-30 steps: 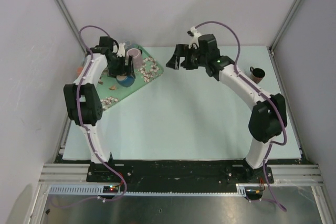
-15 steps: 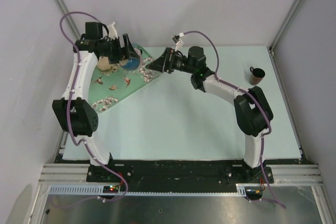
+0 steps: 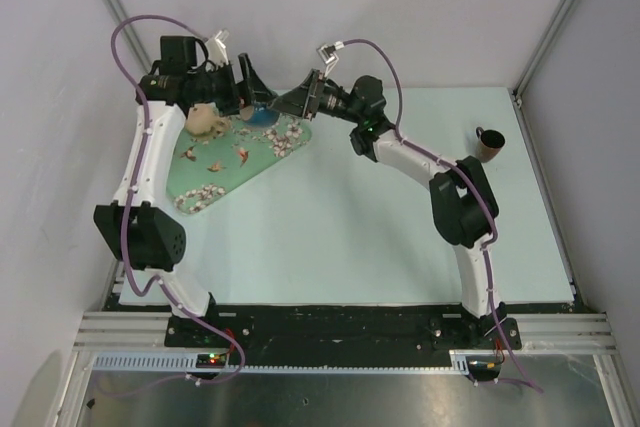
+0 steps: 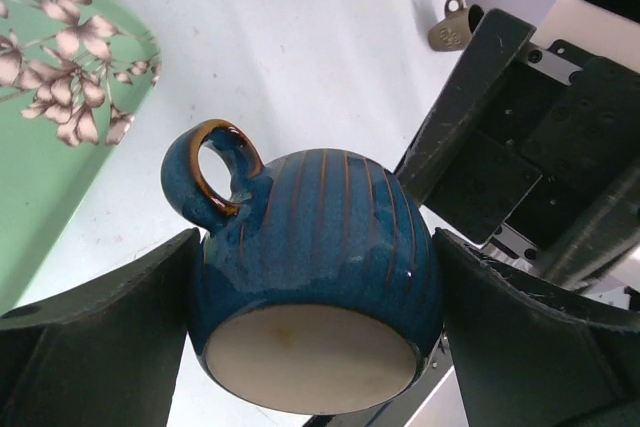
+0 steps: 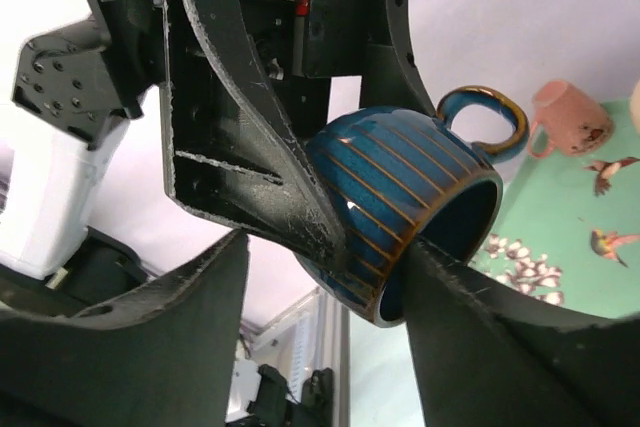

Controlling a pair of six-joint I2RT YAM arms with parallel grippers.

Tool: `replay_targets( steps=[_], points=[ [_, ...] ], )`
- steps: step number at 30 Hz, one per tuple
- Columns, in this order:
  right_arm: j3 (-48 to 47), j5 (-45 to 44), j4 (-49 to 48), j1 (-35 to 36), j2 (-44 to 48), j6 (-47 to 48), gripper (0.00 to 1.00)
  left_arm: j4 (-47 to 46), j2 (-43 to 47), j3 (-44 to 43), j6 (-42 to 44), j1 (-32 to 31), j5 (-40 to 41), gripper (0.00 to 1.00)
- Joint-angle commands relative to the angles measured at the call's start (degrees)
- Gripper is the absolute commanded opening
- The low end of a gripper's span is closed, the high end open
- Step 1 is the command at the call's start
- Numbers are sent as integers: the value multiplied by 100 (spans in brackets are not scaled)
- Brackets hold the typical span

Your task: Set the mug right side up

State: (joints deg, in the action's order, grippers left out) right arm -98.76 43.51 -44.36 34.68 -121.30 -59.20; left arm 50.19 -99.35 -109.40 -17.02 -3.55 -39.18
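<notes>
The blue striped mug (image 3: pixel 263 113) hangs in the air over the back right corner of the green tray (image 3: pixel 215 175). My left gripper (image 3: pixel 252 95) is shut on its sides. In the left wrist view the mug (image 4: pixel 320 237) shows its pale base, handle up and to the left. My right gripper (image 3: pixel 290 102) is open and meets the mug from the right. In the right wrist view the mug (image 5: pixel 405 212) faces its mouth toward me. One finger (image 5: pixel 500 337) touches the rim at the mouth, and the other finger (image 5: pixel 170 337) stands apart on the outside.
A pink mug (image 3: pixel 203 119) lies on the flowered tray, also in the right wrist view (image 5: pixel 570 122). A small brown mug (image 3: pixel 488 143) stands at the table's back right, also seen in the left wrist view (image 4: pixel 452 27). Walls close the back and sides.
My left gripper has lifted the blue mug off the tray and turned it sideways. My right gripper has swung left to the mug's mouth.
</notes>
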Motion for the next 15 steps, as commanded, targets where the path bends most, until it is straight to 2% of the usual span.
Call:
replay_targets(
  steps=[1,4,9,11,13,14,15],
  points=[
    [-417,165,-546,137,-80,-261,54,-484,389,-243,-432,-60,-526,0],
    [-434,305,-746,224,-93,-327,45,-691,323,-305,-704,-63,-697,0],
    [-401,532,-1104,342,-91,-438,49,-888,228,-432,-956,-60,-990,0],
    [-428,476,-1036,359,-64,-378,47,-921,244,-371,-1011,-61,-1073,0],
    [-485,411,-999,361,-38,-346,38,-963,270,-296,-1057,-59,-1138,0],
    [-525,390,-962,367,-27,-324,23,-974,282,-277,-1071,-58,-1154,0],
    [-550,375,-887,366,-18,-296,12,-993,292,-262,-1069,-58,-1167,0]
  ],
)
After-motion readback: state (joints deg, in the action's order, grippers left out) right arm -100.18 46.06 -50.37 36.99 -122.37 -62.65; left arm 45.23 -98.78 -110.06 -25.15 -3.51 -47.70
